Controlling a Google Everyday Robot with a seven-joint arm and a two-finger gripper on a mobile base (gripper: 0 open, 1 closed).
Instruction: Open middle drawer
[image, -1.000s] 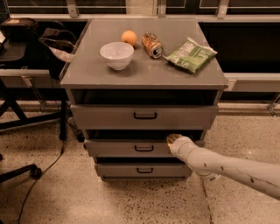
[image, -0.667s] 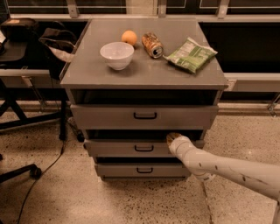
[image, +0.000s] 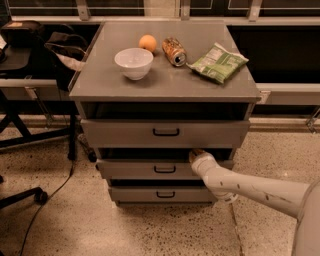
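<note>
The grey cabinet (image: 165, 85) has three drawers stacked in front. The middle drawer (image: 135, 169) has a flat grey front with a small dark loop handle (image: 164, 169), and it stands out a little, with a dark gap above it. My gripper (image: 196, 154) comes in from the lower right on a white arm. It sits at the top edge of the middle drawer's front, right of the handle, reaching into the gap. The top drawer (image: 125, 132) and the bottom drawer (image: 130, 194) also stand out slightly.
On the cabinet top lie a white bowl (image: 133, 63), an orange (image: 147, 43), a tipped can (image: 174, 51) and a green chip bag (image: 218, 62). An office chair base (image: 22, 196) and a cable are on the left floor. A desk with a bag stands at the back left.
The gripper stays at the top edge of the middle drawer, and the arm has shifted only slightly. The drawer's position looks about the same.
</note>
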